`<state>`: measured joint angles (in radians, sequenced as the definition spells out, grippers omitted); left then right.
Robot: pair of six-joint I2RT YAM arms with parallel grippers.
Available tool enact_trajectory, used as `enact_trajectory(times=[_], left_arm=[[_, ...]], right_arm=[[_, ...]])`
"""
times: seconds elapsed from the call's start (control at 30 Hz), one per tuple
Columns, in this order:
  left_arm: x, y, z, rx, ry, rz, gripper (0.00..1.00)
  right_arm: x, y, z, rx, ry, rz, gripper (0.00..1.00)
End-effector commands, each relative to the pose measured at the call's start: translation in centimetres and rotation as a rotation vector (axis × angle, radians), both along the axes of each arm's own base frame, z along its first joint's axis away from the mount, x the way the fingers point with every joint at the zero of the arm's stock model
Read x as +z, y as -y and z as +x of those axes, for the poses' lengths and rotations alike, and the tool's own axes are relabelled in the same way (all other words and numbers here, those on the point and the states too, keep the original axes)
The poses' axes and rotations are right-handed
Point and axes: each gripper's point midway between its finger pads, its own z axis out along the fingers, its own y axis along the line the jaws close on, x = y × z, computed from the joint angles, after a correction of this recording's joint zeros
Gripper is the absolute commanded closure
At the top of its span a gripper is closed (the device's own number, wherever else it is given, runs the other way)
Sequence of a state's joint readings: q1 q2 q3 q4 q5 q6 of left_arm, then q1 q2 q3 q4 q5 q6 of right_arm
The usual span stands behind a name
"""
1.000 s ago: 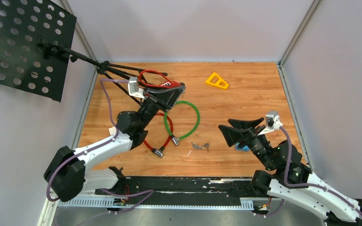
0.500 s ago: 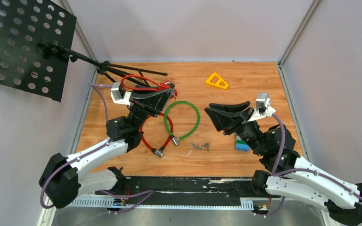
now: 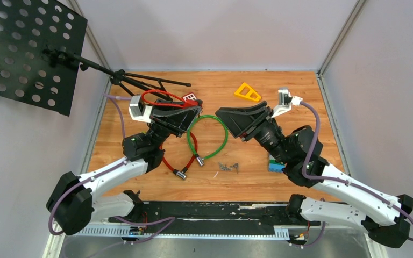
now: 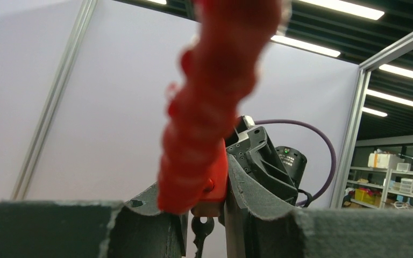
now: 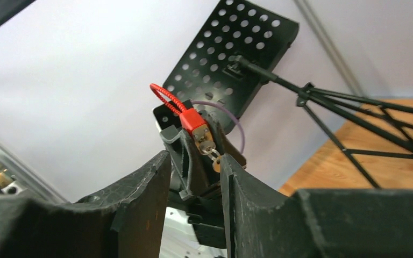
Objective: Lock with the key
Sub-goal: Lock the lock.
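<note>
Left jaws clamped on red cable lock (image 5: 194, 121), key (image 4: 201, 227) dangling; right jaws part-open, empty, facing it.

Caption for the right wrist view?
Framed by the open right hand, the left hand holds up the red cable lock, its key hanging below, music stand behind.

The lock (image 5: 194, 122) sits in the left gripper (image 3: 196, 109). The right gripper (image 3: 220, 114) is just right of it, above the table (image 3: 290, 102).
</note>
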<state>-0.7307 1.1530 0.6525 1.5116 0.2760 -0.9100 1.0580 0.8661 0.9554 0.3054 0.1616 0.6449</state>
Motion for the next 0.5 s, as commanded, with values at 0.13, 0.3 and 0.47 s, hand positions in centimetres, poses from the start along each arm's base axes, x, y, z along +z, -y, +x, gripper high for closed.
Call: enact_trajectory(times=[0.13, 0.3, 0.47], left_arm=[[2.5, -2.2, -2.3, 0.024, 0.117, -0.088, 1.0], [2.8, -2.6, -2.7, 0.023, 0.126, -0.095, 1.0], [2.7, -2.4, -2.7, 0.022, 0.135, -0.086, 1.0]], right_arm=[[1.8, -1.8, -0.6, 0.139, -0.065, 0.147, 0.62], [0.9, -2.3, 0.6, 0.148, -0.104, 0.153, 0.63], [0.6, -2.7, 1.1, 0.172, -0.112, 0.172, 0.64]])
